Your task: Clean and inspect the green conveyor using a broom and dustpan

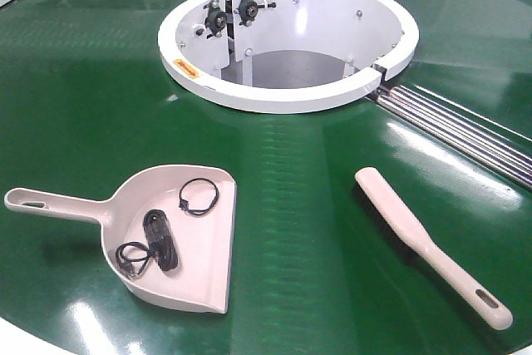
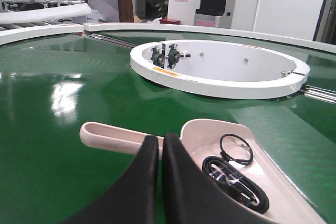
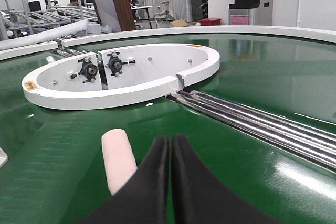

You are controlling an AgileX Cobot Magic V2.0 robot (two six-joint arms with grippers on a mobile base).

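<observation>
The green conveyor (image 1: pixel 299 205) fills the whole space in front of me, glossy and slick, with the white ring housing (image 1: pixel 283 93) at its middle and steel rollers (image 1: pixel 465 126) running off toward the right. On the belt near the front edge lies the dustpan (image 1: pixel 187 243), on the left, its handle pointing left; well apart from it on the right lies the broom (image 1: pixel 428 245), bristles along its left edge and its slotted handle end pointing toward the front right. Inside the dustpan sit a coiled black cable (image 1: pixel 160 239) and a small black ring (image 1: pixel 198 197), so the collecting looks largely done. The left gripper (image 2: pixel 160 153) hangs back on the near side, short of the dustpan, with its jaws pressed together and holding nothing; the right gripper (image 3: pixel 170 156) hovers back on the near side, away from the broom's head, likewise closed and empty. The trouble I foresee: closed jaws coming down would only push either tool across the shiny belt. A tilted lift of the dustpan could also spill the loose ring and cable back out, perhaps toward the rollers.
</observation>
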